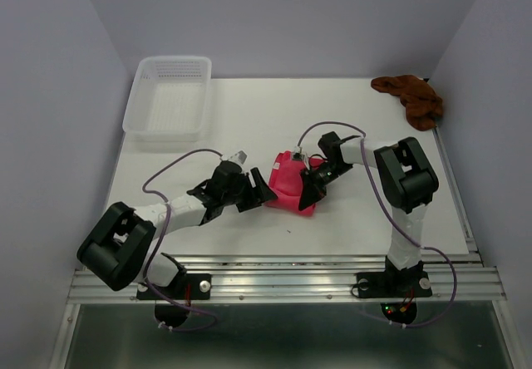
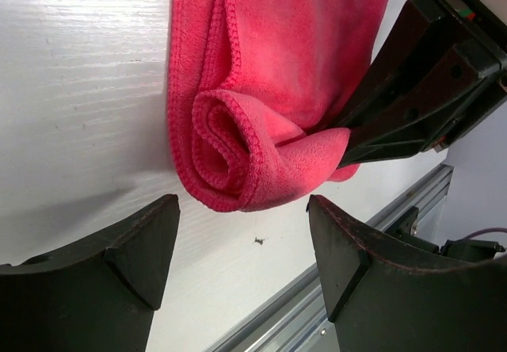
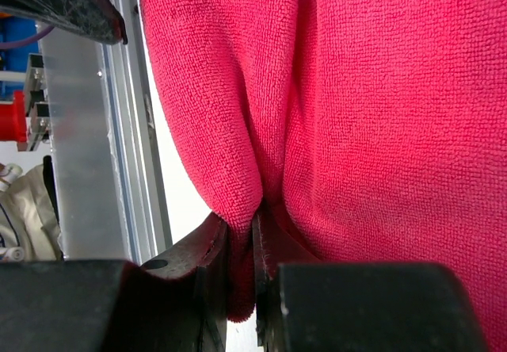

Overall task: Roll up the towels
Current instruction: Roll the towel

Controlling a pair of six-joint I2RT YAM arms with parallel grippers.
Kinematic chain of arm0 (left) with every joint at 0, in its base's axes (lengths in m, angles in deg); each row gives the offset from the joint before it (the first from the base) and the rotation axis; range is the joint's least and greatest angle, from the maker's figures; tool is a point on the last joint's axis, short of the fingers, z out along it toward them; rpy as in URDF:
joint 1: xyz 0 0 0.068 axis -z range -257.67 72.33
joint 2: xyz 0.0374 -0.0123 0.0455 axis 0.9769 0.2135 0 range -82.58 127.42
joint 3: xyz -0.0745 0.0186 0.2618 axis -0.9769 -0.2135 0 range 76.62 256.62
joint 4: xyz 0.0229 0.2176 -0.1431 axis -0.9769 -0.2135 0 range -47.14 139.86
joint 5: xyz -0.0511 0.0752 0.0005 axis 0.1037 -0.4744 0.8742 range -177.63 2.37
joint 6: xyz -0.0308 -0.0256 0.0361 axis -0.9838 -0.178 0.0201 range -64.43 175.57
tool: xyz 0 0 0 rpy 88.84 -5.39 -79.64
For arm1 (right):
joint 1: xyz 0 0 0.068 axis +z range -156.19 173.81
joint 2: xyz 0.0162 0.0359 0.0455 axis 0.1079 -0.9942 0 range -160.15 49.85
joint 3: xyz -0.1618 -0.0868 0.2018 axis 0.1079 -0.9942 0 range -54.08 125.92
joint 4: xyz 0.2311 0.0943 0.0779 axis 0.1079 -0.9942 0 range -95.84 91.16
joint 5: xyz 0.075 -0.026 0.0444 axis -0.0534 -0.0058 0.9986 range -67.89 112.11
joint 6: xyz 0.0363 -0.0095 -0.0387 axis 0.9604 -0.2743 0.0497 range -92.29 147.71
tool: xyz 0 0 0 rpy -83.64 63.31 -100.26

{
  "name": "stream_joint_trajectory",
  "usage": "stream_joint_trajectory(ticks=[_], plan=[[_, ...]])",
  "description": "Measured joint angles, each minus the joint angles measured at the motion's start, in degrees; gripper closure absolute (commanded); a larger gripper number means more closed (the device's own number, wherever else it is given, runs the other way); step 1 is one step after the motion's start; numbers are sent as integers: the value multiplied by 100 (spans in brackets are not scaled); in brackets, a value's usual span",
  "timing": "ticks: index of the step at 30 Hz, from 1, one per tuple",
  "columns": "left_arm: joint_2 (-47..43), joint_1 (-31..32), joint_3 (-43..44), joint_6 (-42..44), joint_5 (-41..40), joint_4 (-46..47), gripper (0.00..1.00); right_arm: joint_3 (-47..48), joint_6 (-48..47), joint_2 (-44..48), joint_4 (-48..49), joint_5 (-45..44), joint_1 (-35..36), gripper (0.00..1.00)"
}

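The pink-red towel (image 1: 289, 188) lies mid-table, partly rolled; its coiled end (image 2: 230, 150) faces the left wrist camera. My left gripper (image 1: 263, 193) is open just short of that end, its fingers (image 2: 146, 241) apart on either side with only bare table between them (image 2: 242, 245). My right gripper (image 1: 312, 188) is shut on a fold of the pink towel (image 3: 356, 114) at its right side, the cloth pinched between both pads (image 3: 242, 245). It also shows in the left wrist view as a black right gripper (image 2: 416, 90). The rust-brown towel (image 1: 412, 98) lies crumpled at the far right corner.
A white perforated basket (image 1: 167, 96) stands at the back left. The table's metal rail (image 1: 283, 279) runs along the near edge, in front of the pink towel (image 2: 372, 233). Grey walls close in the table on three sides.
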Motion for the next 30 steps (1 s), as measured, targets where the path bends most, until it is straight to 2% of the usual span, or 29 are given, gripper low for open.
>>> stream_joint_trajectory(ticks=[5, 7, 9, 10, 15, 18, 19, 22, 25, 28, 29, 30], plan=[[-4, 26, -59, 74, 116, 214, 29, 0, 48, -76, 31, 81, -31, 99], [57, 26, -48, 122, 131, 297, 37, 0, 48, -92, 31, 118, -31, 99], [238, 26, 33, 208, 142, 330, 39, 0, 46, -101, 33, 151, -33, 99], [415, 26, 127, 269, 133, 319, 45, 0, 39, -107, 31, 168, -33, 99], [925, 26, 490, 448, 70, 267, 52, 0, 11, -114, 26, 201, -33, 99], [1049, 26, 697, 490, -39, 125, 72, 0, -122, -125, 4, 234, -33, 94], [1099, 28, 811, 485, -105, 22, 79, 0, -195, -129, -22, 238, -33, 83], [1248, 42, 1121, 498, -212, -264, 86, 39, -527, -133, -181, 208, -37, 74], [1346, 63, 1333, 474, -280, -529, 88, 297, -1058, -133, -584, 50, -37, 40], [1355, 61, 1386, 374, -343, -769, 89, 597, -1764, -55, -1047, -210, -26, 26], [1355, 63, 1405, 339, -367, -872, 89, 667, -1952, -15, -1132, -330, -26, 0], [1355, 63, 1412, 315, -391, -918, 89, 763, -2210, 66, -1272, -522, -31, 0]])
